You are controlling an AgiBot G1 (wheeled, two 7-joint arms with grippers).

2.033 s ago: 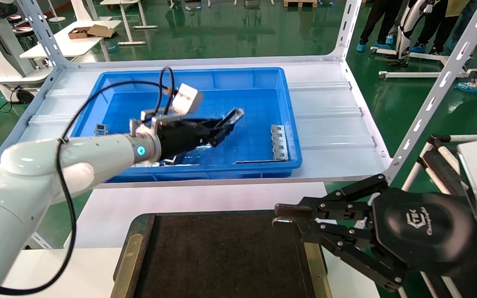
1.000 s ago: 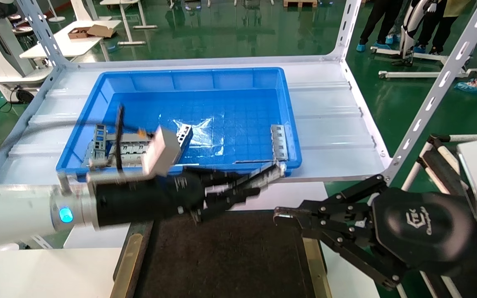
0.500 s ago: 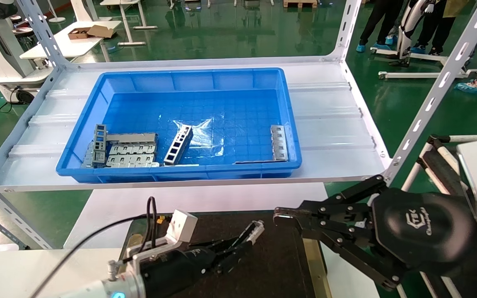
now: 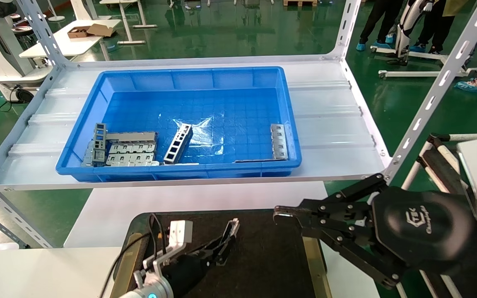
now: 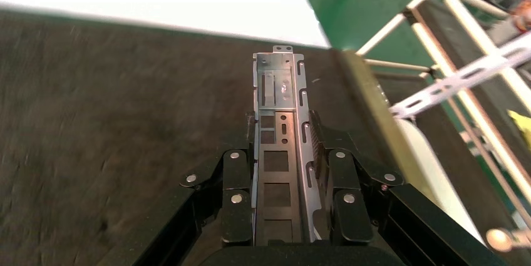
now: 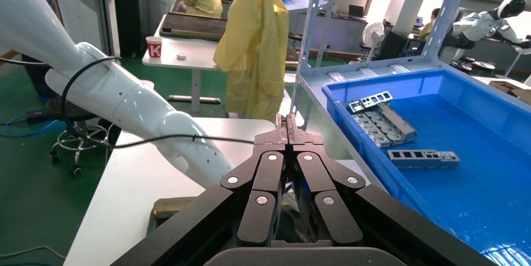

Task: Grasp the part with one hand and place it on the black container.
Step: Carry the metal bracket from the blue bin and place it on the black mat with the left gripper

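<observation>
My left gripper (image 4: 225, 242) is shut on the part (image 4: 234, 226), a slim grey metal channel strip with small cutouts. It holds the part low over the far middle area of the black container (image 4: 263, 256). In the left wrist view the part (image 5: 279, 91) sticks out forward between the fingers (image 5: 325, 147), over the container's dark mat (image 5: 113, 122) and near its brass strip (image 5: 369, 97). I cannot tell whether the part touches the mat. My right gripper (image 4: 279, 216) is shut and empty, parked over the container's right edge; it also shows in the right wrist view (image 6: 287, 122).
The blue bin (image 4: 180, 169) stands on the white shelf behind the container. It holds a ladder-like strip (image 4: 178, 143), flat slotted plates (image 4: 133, 153) and another strip (image 4: 279, 142). Slanted shelf posts (image 4: 425, 111) stand at the right. The bin also shows in the right wrist view (image 6: 451, 153).
My left gripper carried the part out of the blue bin, down and toward me, to low over the black container. In the last half second it sank and shifted left. The right arm stayed still.
</observation>
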